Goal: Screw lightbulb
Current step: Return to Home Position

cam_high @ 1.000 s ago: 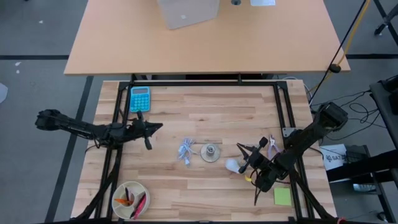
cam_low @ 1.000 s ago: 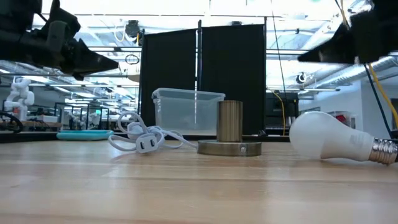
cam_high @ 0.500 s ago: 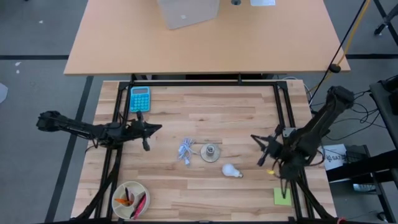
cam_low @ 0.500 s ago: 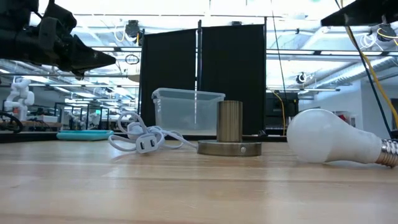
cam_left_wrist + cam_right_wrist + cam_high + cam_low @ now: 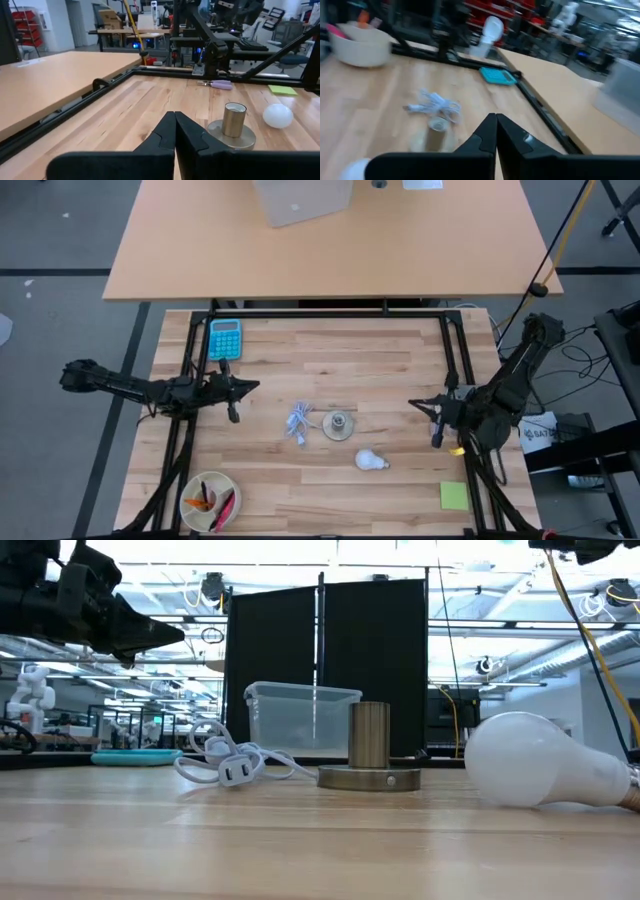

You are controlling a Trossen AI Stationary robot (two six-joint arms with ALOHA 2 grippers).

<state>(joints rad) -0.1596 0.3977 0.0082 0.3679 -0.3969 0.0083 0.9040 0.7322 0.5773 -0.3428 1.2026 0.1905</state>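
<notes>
**Bench stock: lightbulb out of its socket, both arms at the sides**

1. Tabletop (image 5: 300, 350): light wood planks in a black frame. It carries every item below.
2. Left arm: waits at the left edge. The left gripper (image 5: 246, 386) hangs above the boards, fingers pressed together, holding nothing.
3. Right arm: at the right edge. The right gripper (image 5: 424, 410) is raised, fingers closed flat against each other, empty.
4. Bowl (image 5: 190, 485): white, at the near left corner, with red and orange bits inside.
5. Calculator (image 5: 224, 338): teal, at the far left.
6. Lamp socket (image 5: 340, 425): round metal disc with an upright brass-coloured sleeve, mid-table, sleeve empty.
7. Lightbulb (image 5: 370, 460): white, lying on its side on the boards just beside the lamp socket and apart from it.
   - Position: it lies between the socket and the right gripper, on that gripper's near-left.
   - Long axis: runs roughly across the table, globe towards the socket, screw base towards the right arm.
   - Judgement: the right arm is much the nearer for a pick-up. Its gripper would first have to open.
8. Power cable (image 5: 299, 422): white, bundled, touching the socket's left side.
9. Sticky note (image 5: 453, 496): green, at the near right.
</notes>
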